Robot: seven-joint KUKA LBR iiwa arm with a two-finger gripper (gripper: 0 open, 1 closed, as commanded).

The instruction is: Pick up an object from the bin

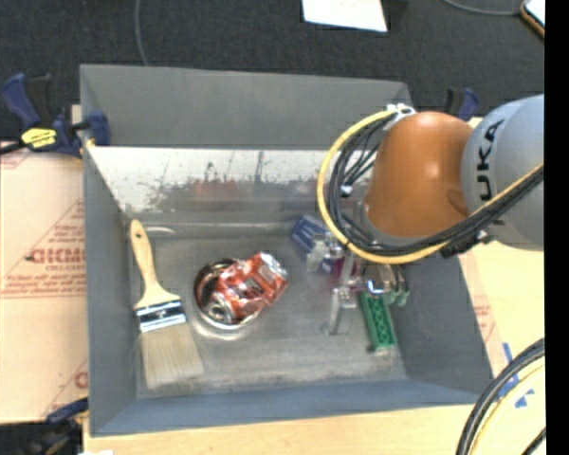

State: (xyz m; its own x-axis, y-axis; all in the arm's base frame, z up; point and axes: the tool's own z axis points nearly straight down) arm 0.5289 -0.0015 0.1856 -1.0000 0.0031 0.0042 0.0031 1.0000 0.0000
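All things lie on the floor of the bin (247, 112), so nothing is lifted yet and the pick itself seems left to do; the arm (427, 183), with its orange cover, reaches in from the right and bends down over the right part of the floor. The brush (156, 301) lies at the left and the bowl (211, 309) with a red crumpled thing (251, 281) in the middle, both apart from the gripper (353, 311). The gripper is low, just beside the green brick (377, 322) at the right, and it cannot be told if it is wide or narrow, or if it touches the brick.
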